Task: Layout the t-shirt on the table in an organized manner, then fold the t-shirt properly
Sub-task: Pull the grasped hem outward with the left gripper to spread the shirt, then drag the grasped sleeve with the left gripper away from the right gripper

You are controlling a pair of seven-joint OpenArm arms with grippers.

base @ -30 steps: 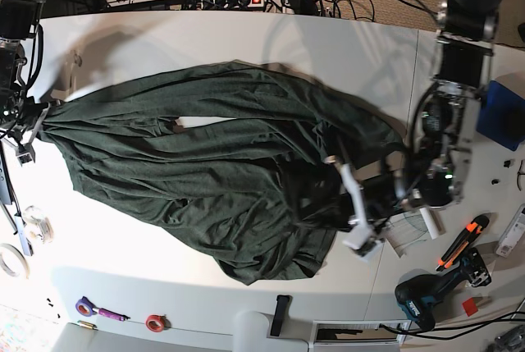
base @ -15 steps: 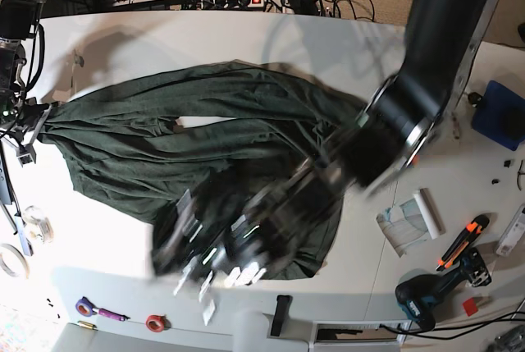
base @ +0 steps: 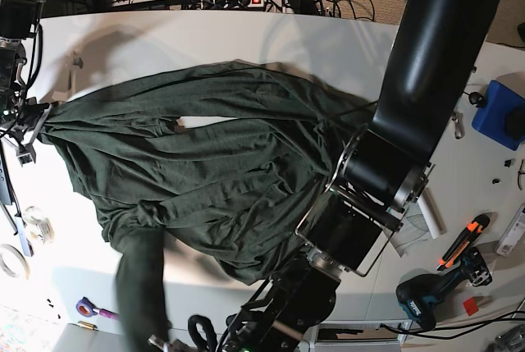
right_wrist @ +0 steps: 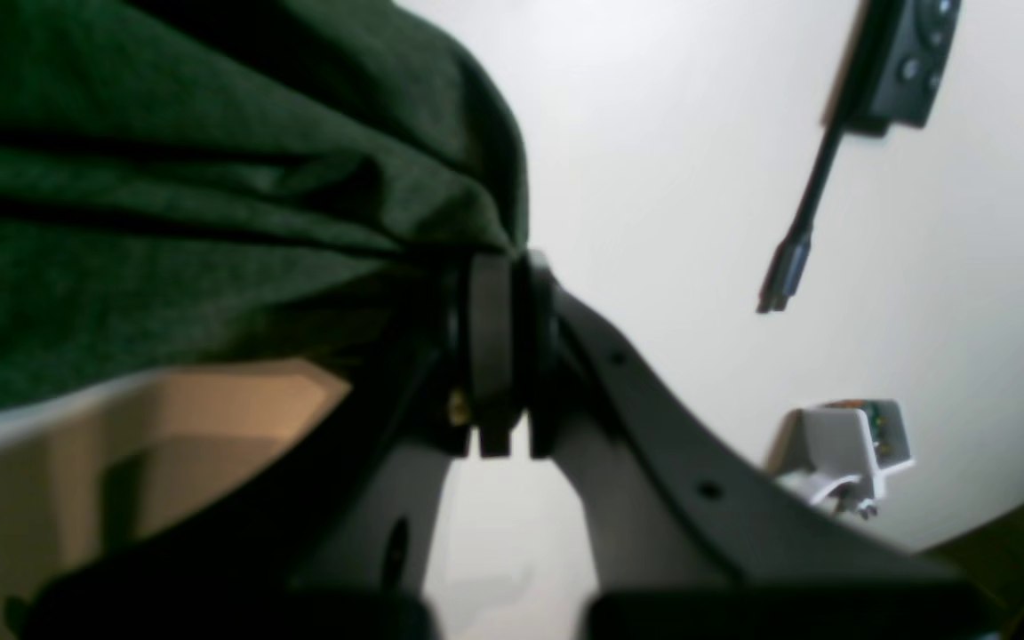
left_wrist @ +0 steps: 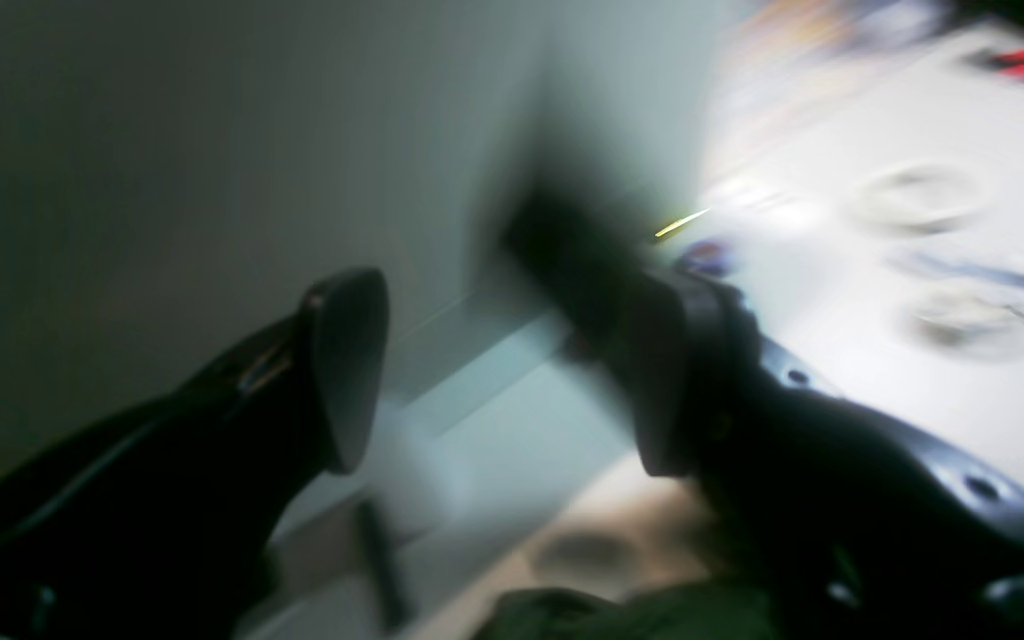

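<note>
Obs: Left end effector (left_wrist: 503, 382) has swung off the t-shirt (base: 213, 163), from its edge on the base view's right to above the middle of the bench's near edge. Jaws stand apart with nothing between them. Heavy blur, exact spot unclear.

Chk: Other side?

Obs: Right end effector (right_wrist: 508, 356) is unmoved at the far-left edge, pads clamped on a bunch of cloth.

Chk: Garment?

Obs: Dark green, mid-bench, wrinkled and bunched. The left arm (base: 426, 81) covers part of it.

Chk: Meaning?

Obs: Layout unfinished, folding not begun. Probably the left is going for a free corner to pull against the right's hold.
</note>
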